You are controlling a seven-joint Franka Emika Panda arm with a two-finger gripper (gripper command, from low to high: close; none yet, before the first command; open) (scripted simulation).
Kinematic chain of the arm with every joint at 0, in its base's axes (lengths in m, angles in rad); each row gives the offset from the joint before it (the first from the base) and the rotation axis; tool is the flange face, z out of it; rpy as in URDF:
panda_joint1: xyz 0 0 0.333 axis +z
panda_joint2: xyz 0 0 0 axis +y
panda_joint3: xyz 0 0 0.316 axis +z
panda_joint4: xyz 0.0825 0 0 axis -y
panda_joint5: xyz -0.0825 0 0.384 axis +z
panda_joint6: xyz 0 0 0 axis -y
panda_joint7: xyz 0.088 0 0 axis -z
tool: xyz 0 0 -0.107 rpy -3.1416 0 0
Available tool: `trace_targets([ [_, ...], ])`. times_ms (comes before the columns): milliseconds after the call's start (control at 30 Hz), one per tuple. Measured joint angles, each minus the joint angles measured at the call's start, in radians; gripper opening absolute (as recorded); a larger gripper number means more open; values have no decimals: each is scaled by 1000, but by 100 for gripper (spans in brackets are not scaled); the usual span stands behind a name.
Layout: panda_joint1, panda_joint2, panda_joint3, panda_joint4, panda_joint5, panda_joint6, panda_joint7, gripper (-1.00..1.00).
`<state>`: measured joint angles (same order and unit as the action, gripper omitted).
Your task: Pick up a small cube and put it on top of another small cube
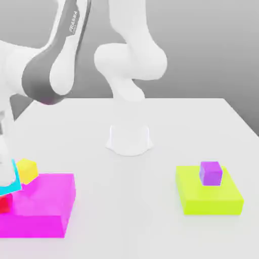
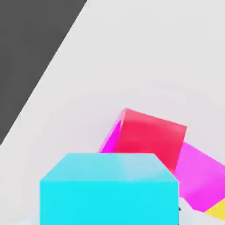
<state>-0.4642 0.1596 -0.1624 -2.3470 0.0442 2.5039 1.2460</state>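
Observation:
The small cyan cube (image 1: 14,185) hangs at the exterior view's far left, slightly tilted, directly over the small red cube (image 1: 4,202). I cannot tell whether the two touch. The red cube stands on the flat magenta block (image 1: 43,205). My gripper (image 1: 5,172) comes down onto the cyan cube from above, partly cut off by the picture's edge. In the hand view the cyan cube (image 2: 109,189) is very close, with the red cube (image 2: 149,136) just beyond it on the magenta block (image 2: 197,176).
A yellow cube (image 1: 27,170) sits on the magenta block beside the cyan cube. On the exterior view's right, a purple cube (image 1: 210,173) rests on a flat lime block (image 1: 207,198). The arm's white base (image 1: 129,139) stands mid-table.

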Motion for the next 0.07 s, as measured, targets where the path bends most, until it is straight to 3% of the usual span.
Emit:
trace_targets([
  [67, 0, 0, 0, 0, 0, 0, 0, 100],
])
